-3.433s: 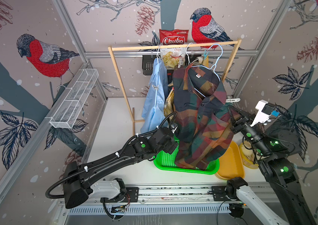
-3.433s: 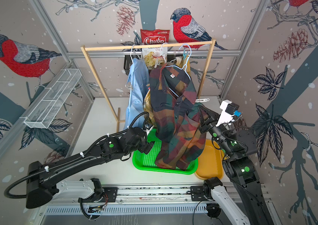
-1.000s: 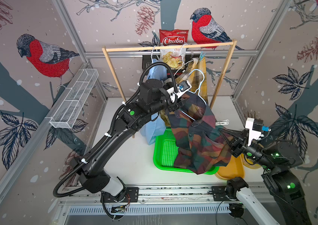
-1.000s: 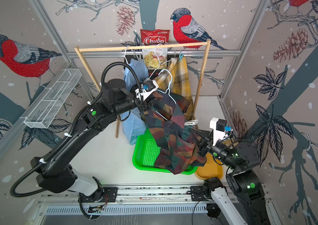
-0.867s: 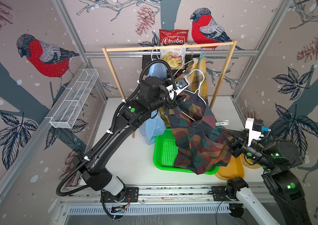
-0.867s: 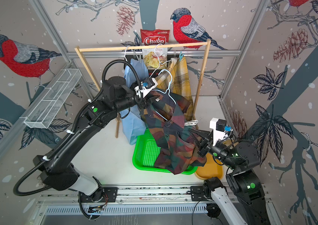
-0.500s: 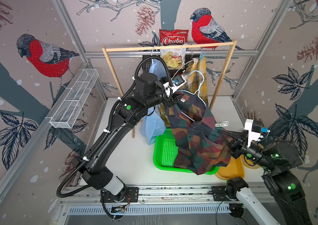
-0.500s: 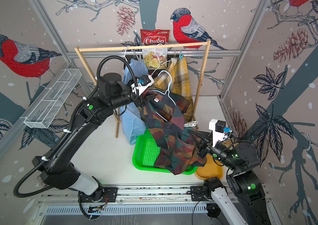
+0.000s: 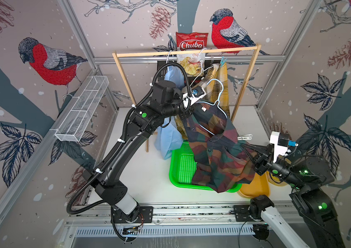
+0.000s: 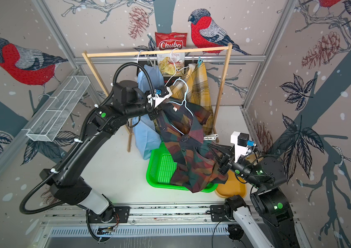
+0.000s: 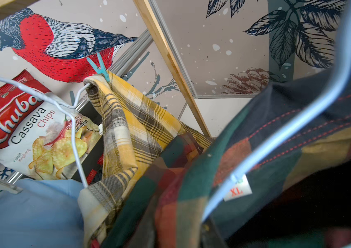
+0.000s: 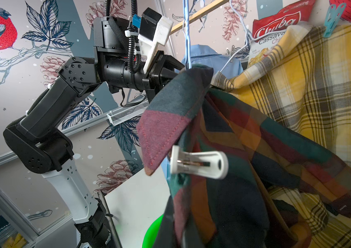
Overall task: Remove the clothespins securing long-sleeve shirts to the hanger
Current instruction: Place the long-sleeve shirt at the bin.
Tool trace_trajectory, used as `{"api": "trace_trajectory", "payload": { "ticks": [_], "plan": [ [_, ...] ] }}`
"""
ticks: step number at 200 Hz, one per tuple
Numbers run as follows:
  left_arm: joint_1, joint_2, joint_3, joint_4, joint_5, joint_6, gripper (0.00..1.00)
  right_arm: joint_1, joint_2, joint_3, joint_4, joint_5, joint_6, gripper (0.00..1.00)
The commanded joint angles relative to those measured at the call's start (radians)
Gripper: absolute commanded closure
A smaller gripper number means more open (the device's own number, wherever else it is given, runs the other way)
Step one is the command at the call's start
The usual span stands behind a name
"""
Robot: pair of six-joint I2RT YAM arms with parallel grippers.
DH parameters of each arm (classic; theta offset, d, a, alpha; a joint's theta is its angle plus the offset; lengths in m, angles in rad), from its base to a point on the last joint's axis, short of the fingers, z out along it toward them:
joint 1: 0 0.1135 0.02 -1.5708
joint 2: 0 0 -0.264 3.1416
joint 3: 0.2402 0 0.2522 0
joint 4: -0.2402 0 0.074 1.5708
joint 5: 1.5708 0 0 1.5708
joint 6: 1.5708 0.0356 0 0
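The dark green-and-rust plaid shirt hangs off the rack on a light-blue wire hanger, over the green basket. A white clothespin is clipped on its front edge. My left gripper is shut on the shirt's collar, next to the hanger's shoulder. My right gripper is shut in the shirt's cloth lower down, its fingertips buried in the folds. The mustard plaid shirt hangs on the rack with a light-blue clothespin on its shoulder. The plain blue shirt hangs behind my left arm.
The wooden rack stands at the back with a red chips bag behind it. A green basket and a yellow tray lie under the shirt. A wire shelf is fixed to the left wall.
My left gripper has closed on the dark shirt's collar, and its arm has risen. The right arm and the shirt's lower part have hardly moved.
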Motion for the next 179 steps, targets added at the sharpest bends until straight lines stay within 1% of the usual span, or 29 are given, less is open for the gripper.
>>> {"api": "trace_trajectory", "payload": {
  "ticks": [1, 17, 24, 44, 49, 68, 82, 99, 106, 114, 121, 140, 150, 162, 179],
  "plan": [
    [-0.009, -0.025, -0.005, 0.029, 0.031, -0.057, 1.00, 0.002, 0.000, 0.001, 0.019, -0.012, -0.005, 1.00],
    [-0.043, -0.043, -0.013, 0.047, -0.010, -0.072, 1.00, 0.002, -0.001, -0.005, 0.026, -0.004, -0.001, 1.00],
    [-0.070, -0.052, -0.021, 0.056, -0.047, -0.075, 1.00, 0.002, -0.003, -0.009, 0.030, 0.003, 0.003, 0.99],
    [-0.163, -0.077, -0.054, 0.085, -0.177, -0.070, 1.00, 0.002, -0.010, -0.012, 0.040, 0.026, 0.012, 0.84],
    [-0.182, -0.079, -0.056, 0.088, -0.203, -0.075, 1.00, 0.003, -0.011, -0.012, 0.041, 0.030, 0.014, 0.80],
    [-0.219, -0.079, -0.038, 0.083, -0.271, -0.127, 1.00, 0.002, -0.014, -0.011, 0.039, 0.050, 0.019, 0.53],
    [-0.230, -0.088, -0.028, 0.081, -0.296, -0.176, 1.00, 0.002, -0.018, -0.008, 0.035, 0.063, 0.022, 0.37],
    [-0.243, -0.109, -0.028, 0.099, -0.328, -0.235, 1.00, 0.003, -0.031, -0.003, 0.035, 0.087, 0.028, 0.22],
    [-0.261, -0.113, -0.020, 0.101, -0.341, -0.247, 1.00, 0.002, -0.036, 0.001, 0.036, 0.096, 0.032, 0.16],
    [-0.286, -0.114, -0.003, 0.102, -0.372, -0.256, 1.00, 0.002, -0.040, 0.007, 0.037, 0.114, 0.040, 0.06],
    [-0.309, -0.107, 0.019, 0.093, -0.409, -0.262, 1.00, 0.002, -0.041, 0.016, 0.039, 0.131, 0.045, 0.00],
    [-0.381, -0.059, 0.137, 0.018, -0.513, -0.271, 1.00, 0.002, -0.042, 0.044, 0.046, 0.184, 0.066, 0.00],
    [-0.411, -0.041, 0.173, -0.011, -0.549, -0.271, 1.00, 0.005, -0.041, 0.063, 0.049, 0.207, 0.077, 0.00],
    [-0.433, -0.046, 0.151, -0.013, -0.577, -0.269, 1.00, 0.004, -0.040, 0.083, 0.053, 0.226, 0.091, 0.00],
    [-0.436, -0.064, 0.093, -0.003, -0.632, -0.292, 1.00, 0.006, -0.037, 0.105, 0.049, 0.235, 0.100, 0.00]
  ]
}}
